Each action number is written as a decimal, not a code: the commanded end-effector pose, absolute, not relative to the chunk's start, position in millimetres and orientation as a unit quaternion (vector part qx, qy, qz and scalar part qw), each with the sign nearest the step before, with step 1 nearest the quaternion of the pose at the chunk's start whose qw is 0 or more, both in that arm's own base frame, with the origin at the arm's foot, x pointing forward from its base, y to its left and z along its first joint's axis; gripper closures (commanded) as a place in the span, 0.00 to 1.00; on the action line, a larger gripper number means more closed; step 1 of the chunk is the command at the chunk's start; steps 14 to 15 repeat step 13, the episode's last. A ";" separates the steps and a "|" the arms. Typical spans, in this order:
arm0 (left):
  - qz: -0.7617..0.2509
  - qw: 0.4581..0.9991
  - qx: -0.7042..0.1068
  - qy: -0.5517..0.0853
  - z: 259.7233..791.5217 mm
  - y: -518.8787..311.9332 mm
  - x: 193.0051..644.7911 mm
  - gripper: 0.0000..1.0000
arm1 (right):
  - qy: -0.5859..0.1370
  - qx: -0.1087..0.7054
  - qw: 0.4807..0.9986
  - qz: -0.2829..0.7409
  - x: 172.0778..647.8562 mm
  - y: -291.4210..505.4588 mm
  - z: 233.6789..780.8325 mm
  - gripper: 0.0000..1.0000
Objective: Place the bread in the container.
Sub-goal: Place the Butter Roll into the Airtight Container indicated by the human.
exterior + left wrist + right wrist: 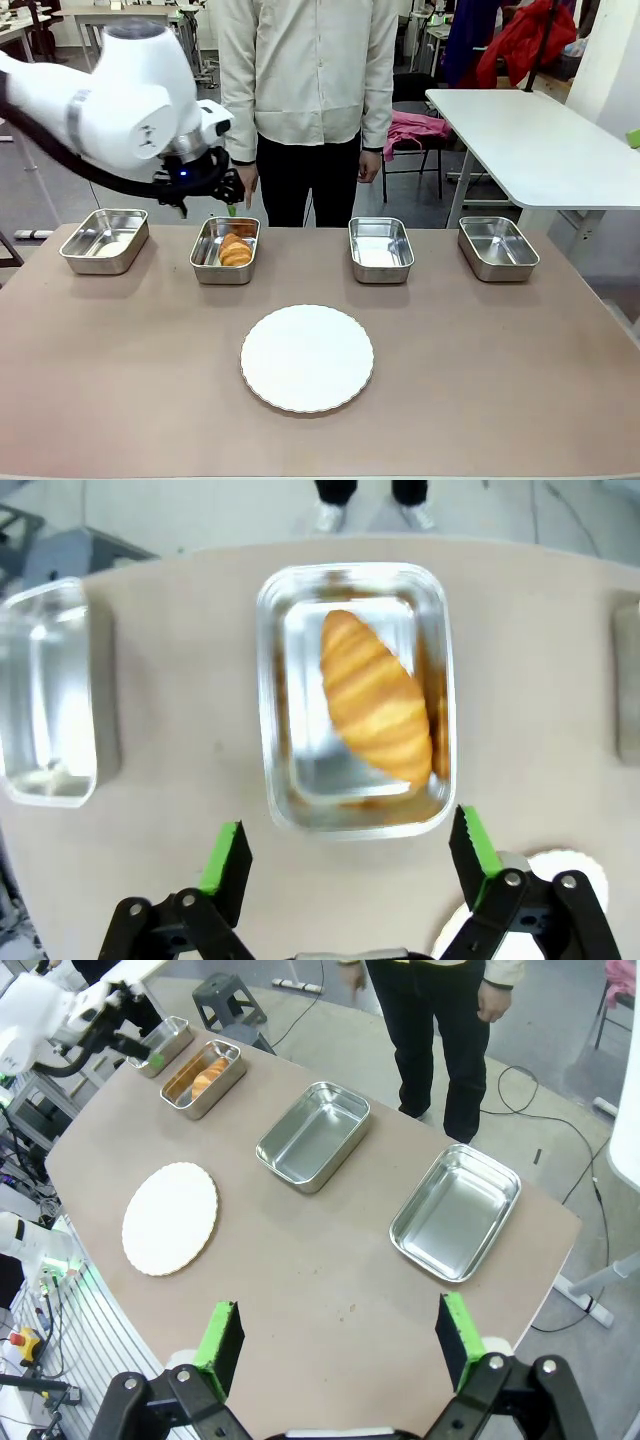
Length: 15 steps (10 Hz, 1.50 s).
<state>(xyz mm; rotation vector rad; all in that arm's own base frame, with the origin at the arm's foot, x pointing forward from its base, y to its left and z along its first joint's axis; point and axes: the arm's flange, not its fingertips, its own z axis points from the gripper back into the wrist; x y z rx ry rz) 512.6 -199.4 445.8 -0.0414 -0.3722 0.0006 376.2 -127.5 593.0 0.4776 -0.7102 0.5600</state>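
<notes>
While the croissant (235, 250) is lying inside the second steel tray from the left (224, 250) in the upper left of the front view, the left tool (222, 203) is hanging just above that tray's far rim, holding nothing. From the left wrist view the pastry is sitting diagonally across the tray, reaching its right wall, and the tool's green-padded fingers (228, 858) are standing wide apart at the bottom edge. Three more steel trays (104, 240) (380, 249) (497, 247) are sitting in the same row across the desk (480, 370), and a round white scalloped plate (307, 358) is resting at the centre. The right tool (338, 1345) is hovering high over the desk, spread open and empty. A person (310, 90) is standing at the top centre
</notes>
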 end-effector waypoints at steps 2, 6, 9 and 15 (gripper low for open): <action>0.007 0.978 -0.021 -0.208 433.6 -180.4 429.3 0.00 | -0.350 0.237 0.865 0.271 377.4 -128.4 593.8 0.00; -0.004 0.972 -0.033 -0.234 400.0 -175.5 363.2 0.00 | -0.350 0.237 0.865 0.271 377.4 -128.4 593.8 0.00; -0.033 0.978 -0.004 -0.205 393.7 -183.1 365.1 0.00 | -0.350 0.237 0.865 0.271 377.4 -128.4 593.8 0.00; -0.019 0.975 -0.027 -0.221 403.9 -195.4 373.8 0.00 | -0.350 0.237 0.865 0.271 377.4 -128.4 593.8 0.00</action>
